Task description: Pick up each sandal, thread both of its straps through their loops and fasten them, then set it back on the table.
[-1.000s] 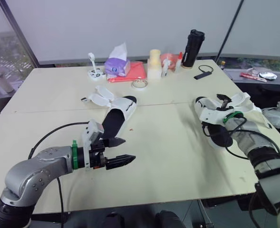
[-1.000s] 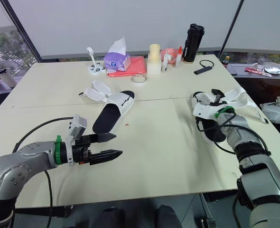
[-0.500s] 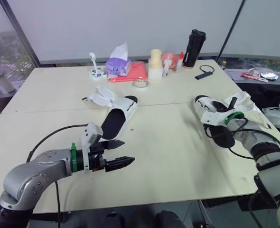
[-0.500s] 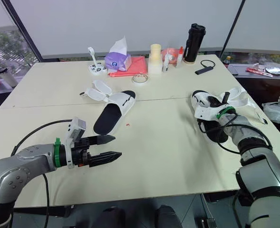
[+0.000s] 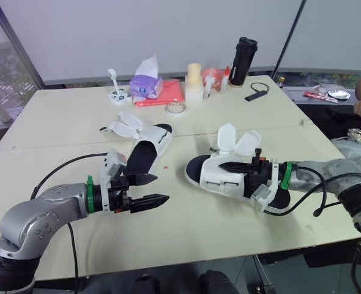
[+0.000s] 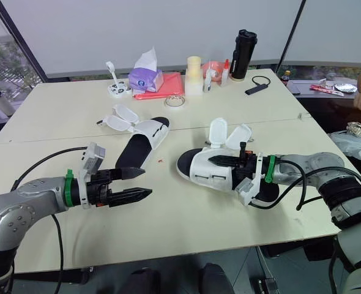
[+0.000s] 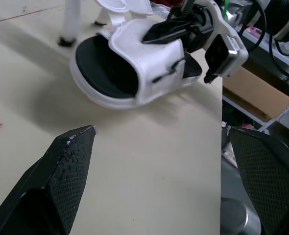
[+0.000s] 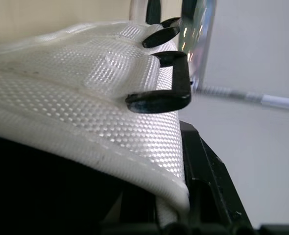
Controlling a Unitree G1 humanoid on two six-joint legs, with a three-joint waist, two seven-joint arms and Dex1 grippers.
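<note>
Sandal (image 5: 212, 177) and right tool (image 5: 227, 168) met at the middle right of the left eye view. The tool was clamped on the white upper, with one black finger lying over the top. Both straps (image 5: 235, 139) stood up loose behind it, unfastened. Whether the sole rested on the desk (image 5: 193, 226) or hung just clear of it could not be told. The second sandal (image 5: 145, 154) lay at the centre left with its straps splayed open. The left tool (image 5: 161, 188) hovered just below it in the frame, its fingers apart and holding nothing.

The right eye view gave the same layout, the two tools pointing at each other across bare desk.

In the left wrist view the fingers (image 7: 68, 166) stood wide apart, and the held sandal lay ahead with its toe opening facing them.

The right wrist view looked along the woven upper, where the black loops (image 8: 161, 95) stuck up with no strap visibly through them.

The step in hand looked like the first sandal gripped and presented, with threading not yet begun. The next move would call for the left tool to cross over, pinch one strap's free end and feed it through its loop while the right tool held steady.
</note>
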